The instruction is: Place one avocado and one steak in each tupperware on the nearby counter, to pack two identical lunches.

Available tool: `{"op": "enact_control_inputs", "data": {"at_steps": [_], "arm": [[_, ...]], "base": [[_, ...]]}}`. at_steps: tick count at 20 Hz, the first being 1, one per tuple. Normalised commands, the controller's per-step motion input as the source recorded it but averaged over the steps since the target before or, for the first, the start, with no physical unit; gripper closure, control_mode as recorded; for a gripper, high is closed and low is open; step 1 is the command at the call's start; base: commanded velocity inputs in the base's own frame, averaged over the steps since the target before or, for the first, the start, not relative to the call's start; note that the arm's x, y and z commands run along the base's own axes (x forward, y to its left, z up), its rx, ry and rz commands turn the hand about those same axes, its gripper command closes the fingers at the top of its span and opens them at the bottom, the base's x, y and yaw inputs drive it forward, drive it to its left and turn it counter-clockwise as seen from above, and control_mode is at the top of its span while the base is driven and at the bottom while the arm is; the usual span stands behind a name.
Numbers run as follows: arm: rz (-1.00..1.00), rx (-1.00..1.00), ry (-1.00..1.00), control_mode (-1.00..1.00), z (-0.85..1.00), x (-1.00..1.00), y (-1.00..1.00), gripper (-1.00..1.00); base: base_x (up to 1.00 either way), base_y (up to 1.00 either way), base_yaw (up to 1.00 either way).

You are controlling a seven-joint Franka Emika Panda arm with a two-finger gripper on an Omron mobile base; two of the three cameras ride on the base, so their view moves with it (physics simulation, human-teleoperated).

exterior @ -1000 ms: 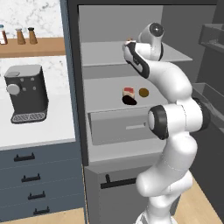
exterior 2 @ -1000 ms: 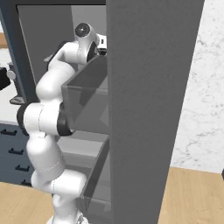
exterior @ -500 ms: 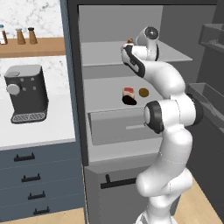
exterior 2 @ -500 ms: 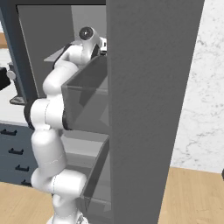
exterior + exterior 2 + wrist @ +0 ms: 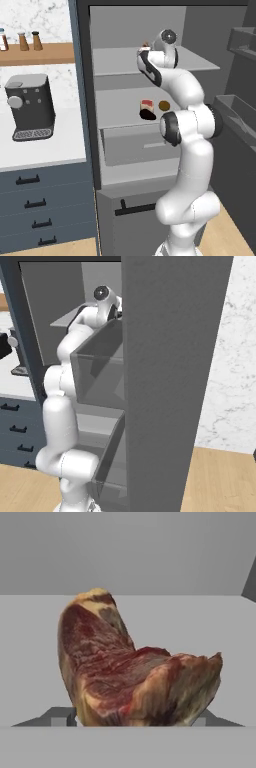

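A raw red steak (image 5: 135, 672) with a fat rim stands on edge on the fridge's upper shelf (image 5: 120, 62). My gripper (image 5: 132, 717) reaches in over that shelf and straddles the steak. A dark fingertip (image 5: 62, 716) shows at each side of its base, too hidden to tell if they press on it. From the left base view the hand (image 5: 146, 50) is at the shelf with a bit of red steak (image 5: 145, 45) at its tip. On the lower shelf lie a second steak (image 5: 146, 106), a dark avocado (image 5: 148, 115) and a brown avocado (image 5: 164, 105). The tupperware is out of view.
The white counter (image 5: 45, 150) lies left of the fridge, carrying a black coffee machine (image 5: 30, 107). Dark drawers (image 5: 35, 200) sit under it. The open fridge door (image 5: 170, 381) with clear bins (image 5: 97, 366) stands close on the arm's right. A closed fridge drawer (image 5: 132, 145) sits below the shelves.
The hand has pushed a little further in over the upper shelf, and the jaws have come in towards the steak's sides.
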Motion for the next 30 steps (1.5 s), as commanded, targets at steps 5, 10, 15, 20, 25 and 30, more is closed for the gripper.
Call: {"op": "enact_control_inputs", "data": {"at_steps": [5, 10, 15, 20, 25, 30], "arm": [[-0.02, 0.00, 0.00, -1.00, -0.26, 0.33, 0.00, 1.00], [-0.02, 0.00, -0.01, -1.00, -0.28, 0.03, 0.00, 1.00], [0.00, 0.00, 0.00, -1.00, -0.02, -0.10, 0.00, 1.00], [0.00, 0.00, 0.00, -1.00, 0.00, -0.36, 0.00, 1.00], [0.00, 0.00, -0.01, -1.00, 0.00, -0.49, 0.00, 1.00], [0.00, 0.00, -0.05, -1.00, 0.00, -0.65, 0.00, 1.00]], "base": [[0.00, 0.00, 0.00], [0.00, 0.00, 0.00], [0.00, 0.00, 0.00], [0.00, 0.00, 0.00], [0.00, 0.00, 0.00], [0.00, 0.00, 0.00]]}}
